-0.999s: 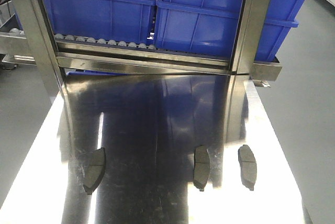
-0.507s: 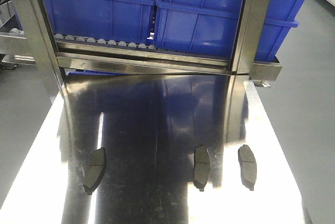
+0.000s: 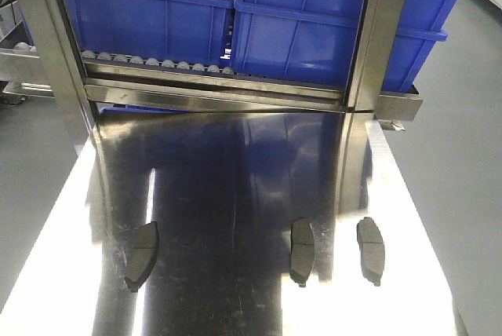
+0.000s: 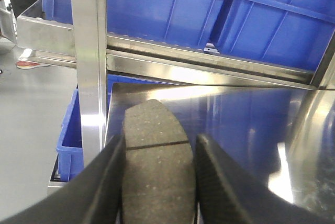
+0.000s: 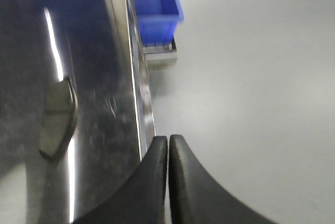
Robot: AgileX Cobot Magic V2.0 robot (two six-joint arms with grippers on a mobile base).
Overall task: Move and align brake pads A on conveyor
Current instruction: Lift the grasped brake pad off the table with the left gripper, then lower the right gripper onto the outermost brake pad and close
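Note:
Three brake pads A lie on the shiny steel tabletop [image 3: 235,171] in the front view: one at the left [image 3: 141,254], one right of centre [image 3: 302,251] and one further right [image 3: 370,250]. Neither gripper shows there. In the left wrist view, my left gripper [image 4: 159,145] is shut on another dark grey brake pad [image 4: 157,161], which stands lengthwise between the two black fingers with its groove showing. My right gripper [image 5: 168,139] is shut on nothing, above the table's right edge and the grey floor. A pad [image 5: 57,116] lies to its left. The conveyor is out of view.
Blue plastic bins [image 3: 157,22] [image 3: 314,34] sit on a roller rack [image 3: 157,63] at the table's far end. Steel posts [image 3: 43,45] [image 3: 378,30] frame them. A lower blue bin [image 4: 70,140] stands beyond the left post. Grey floor [image 3: 463,163] lies on both sides.

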